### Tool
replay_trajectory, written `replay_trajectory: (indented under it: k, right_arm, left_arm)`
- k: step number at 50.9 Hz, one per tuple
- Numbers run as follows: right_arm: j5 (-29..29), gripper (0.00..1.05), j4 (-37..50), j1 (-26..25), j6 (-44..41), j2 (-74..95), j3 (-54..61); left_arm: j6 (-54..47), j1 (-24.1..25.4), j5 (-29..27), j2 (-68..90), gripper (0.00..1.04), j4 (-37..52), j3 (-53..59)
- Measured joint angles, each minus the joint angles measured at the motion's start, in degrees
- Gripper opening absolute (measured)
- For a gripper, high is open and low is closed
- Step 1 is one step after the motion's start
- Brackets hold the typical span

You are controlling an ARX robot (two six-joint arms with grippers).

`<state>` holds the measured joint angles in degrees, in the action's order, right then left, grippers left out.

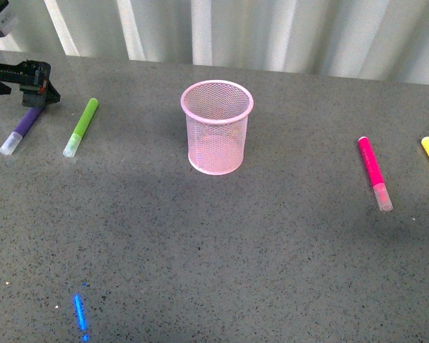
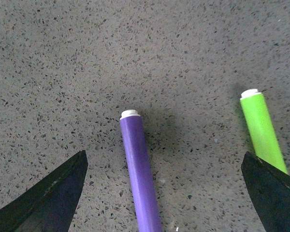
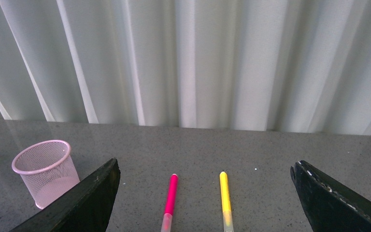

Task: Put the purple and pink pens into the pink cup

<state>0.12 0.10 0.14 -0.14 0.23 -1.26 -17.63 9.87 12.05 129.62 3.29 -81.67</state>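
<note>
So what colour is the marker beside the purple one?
Lime green marker; clearest in front view.

Overall light: soft, even, fairly bright in every view, no hard-edged shadows
Curtain [image 3: 193, 63]: brightest area, pale streaks on the folds nearly washed out in the right wrist view
Table [image 1: 222, 250]: front view shows a broad dim patch across its middle, lighter towards the far edge
Blue glint [image 1: 80, 314]: small vivid streak of light on the table, near left
Purple pen [image 2: 139, 169]: soft grey shadow pooled round its end in the left wrist view, another beside the green marker [image 2: 262, 128]
Left gripper [image 2: 163, 155]: fingers [image 2: 48, 198] are black silhouettes without surface detail
Right gripper [image 3: 205, 162]: fingers [image 3: 84, 198] underexposed against the bright curtain
Focus: table speckle crisp in the left wrist view, finger edges slightly soft
</note>
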Motion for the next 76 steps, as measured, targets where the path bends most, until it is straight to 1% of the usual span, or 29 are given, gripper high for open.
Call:
replay_trajectory:
  k: [26, 35, 49, 52, 59, 64, 66, 71, 73, 76]
  right_arm:
    - [0.0, 0.98, 0.0, 0.0, 0.02, 0.0, 0.0]
    - [0.0, 0.98, 0.0, 0.0, 0.02, 0.0, 0.0]
    - [0.0, 0.98, 0.0, 0.0, 0.02, 0.0, 0.0]
    - [0.0, 0.98, 0.0, 0.0, 0.0, 0.0, 0.0]
    - [0.0, 0.98, 0.0, 0.0, 0.02, 0.0, 0.0]
    - [0.0, 0.98, 0.0, 0.0, 0.02, 0.0, 0.0]
    - [0.0, 0.98, 0.0, 0.0, 0.0, 0.0, 0.0]
    - [0.0, 0.98, 0.0, 0.0, 0.02, 0.0, 0.0]
    - [0.0, 0.98, 0.0, 0.0, 0.0, 0.0, 0.0]
    - [0.0, 0.98, 0.0, 0.0, 0.02, 0.0, 0.0]
  left_arm:
    - [-1.9, 0.28, -1.31, 5.99, 0.98, -2.71, -6.91]
    - [-2.27, 0.2, -2.51, 7.82, 0.98, -5.6, -9.11]
    - [-2.29, -0.15, -2.67, 8.7, 0.98, -7.72, -11.17]
    - [-2.38, -0.28, -2.75, 8.79, 0.92, -7.82, -11.28]
    - [-2.23, -0.79, -3.13, 8.85, 0.67, -9.35, -11.52]
    - [-2.21, -1.07, -3.19, 8.85, 0.54, -9.92, -11.56]
    - [-2.08, -1.18, -3.06, 8.85, 0.46, -10.14, -11.58]
    - [-2.03, -1.36, -2.93, 8.83, 0.33, -10.84, -11.65]
    - [-2.03, -1.42, -2.84, 8.74, 0.25, -11.15, -11.67]
    - [-2.03, -1.42, -2.91, 8.46, 0.15, -11.56, -11.67]
